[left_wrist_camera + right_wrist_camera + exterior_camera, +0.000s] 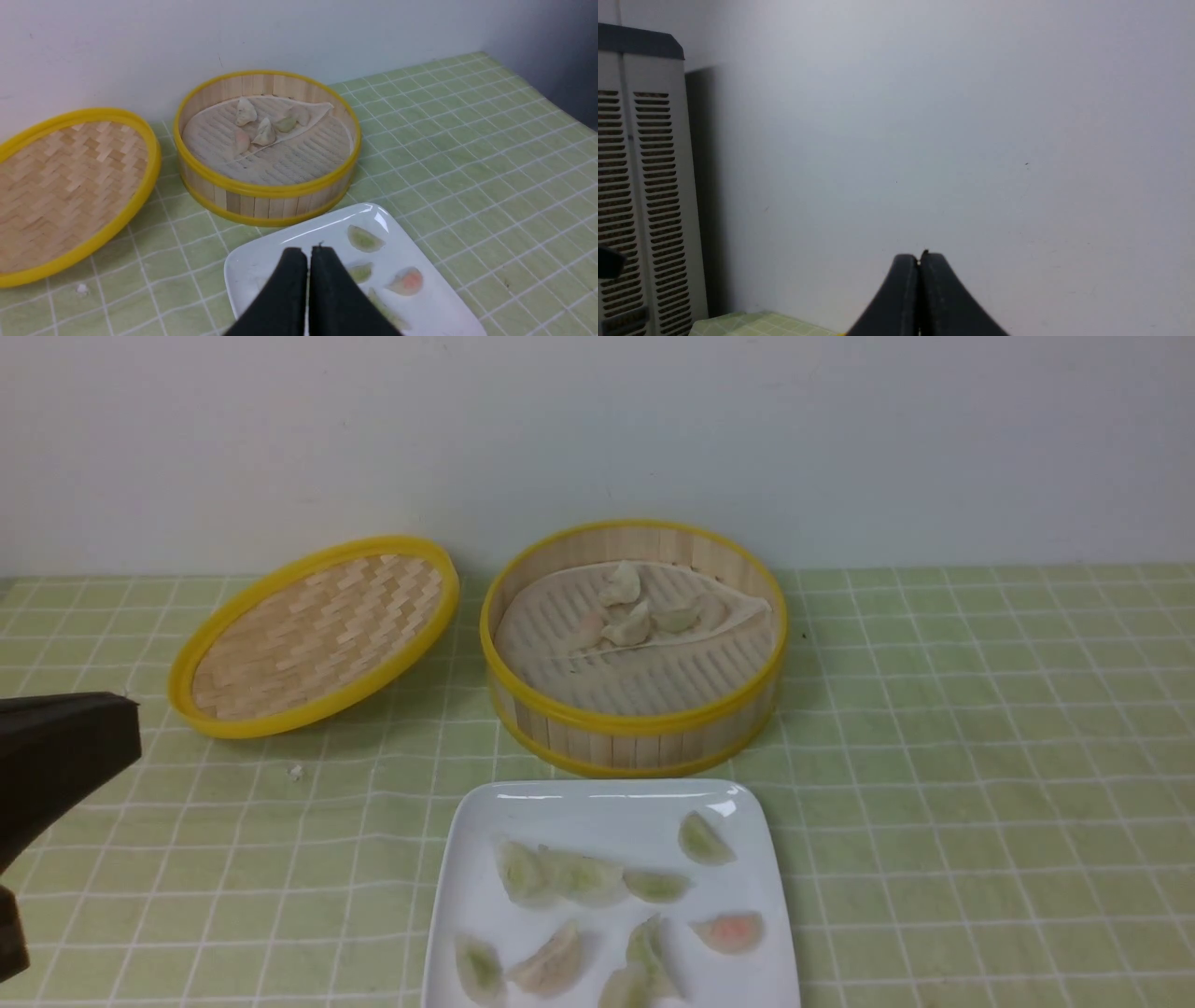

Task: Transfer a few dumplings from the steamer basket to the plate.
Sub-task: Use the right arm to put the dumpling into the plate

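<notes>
Checked cloth, glossy plate, pleated dumplings

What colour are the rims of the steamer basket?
Yellow, above and below pale bamboo slats. The steamer basket shows best in the front view.

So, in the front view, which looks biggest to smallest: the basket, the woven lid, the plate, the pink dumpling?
1. plate: widest, though nearest the camera and cut off below, so unsure.
2. steamer basket and lid: look alike; the lid is tilted, so no ranking.
3. pink dumpling: clearly smallest.
</notes>
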### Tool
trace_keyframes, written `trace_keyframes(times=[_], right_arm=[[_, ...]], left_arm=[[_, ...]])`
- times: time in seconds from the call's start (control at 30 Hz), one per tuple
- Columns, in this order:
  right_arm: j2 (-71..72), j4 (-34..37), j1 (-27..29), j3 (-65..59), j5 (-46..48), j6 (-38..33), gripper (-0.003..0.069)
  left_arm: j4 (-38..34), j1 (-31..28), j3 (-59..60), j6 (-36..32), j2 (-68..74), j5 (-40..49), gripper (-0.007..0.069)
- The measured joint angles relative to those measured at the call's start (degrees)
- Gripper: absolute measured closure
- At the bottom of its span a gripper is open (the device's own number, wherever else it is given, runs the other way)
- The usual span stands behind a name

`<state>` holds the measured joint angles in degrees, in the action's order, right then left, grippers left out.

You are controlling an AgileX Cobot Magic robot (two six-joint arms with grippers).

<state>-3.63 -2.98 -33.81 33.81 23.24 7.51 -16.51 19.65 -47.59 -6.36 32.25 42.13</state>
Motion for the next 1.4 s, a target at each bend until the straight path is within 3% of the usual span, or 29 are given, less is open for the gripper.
trace_keyframes(times=[0.93,1.1,1.23,1.4], right_arm=[[0.0,0.0,0.0,-0.04,0.0,-0.05,0.0673],[0.0,0.0,0.0,-0.04,0.0,-0.05,0.0673],[0.0,0.0,0.0,-0.04,0.0,-0.05,0.0673],[0.0,0.0,0.0,-0.04,0.0,-0.05,0.0673]], left_arm=[[-0.13,0.0,0.0,0.0,0.0,1.01,0.0631],[2.75,0.0,0.31,-0.31,-0.95,0.84,0.0631],[6.66,0.0,3.54,-0.26,-5.0,-2.42,0.0631],[10.63,-2.98,16.69,0.25,-14.71,-14.27,0.0631]])
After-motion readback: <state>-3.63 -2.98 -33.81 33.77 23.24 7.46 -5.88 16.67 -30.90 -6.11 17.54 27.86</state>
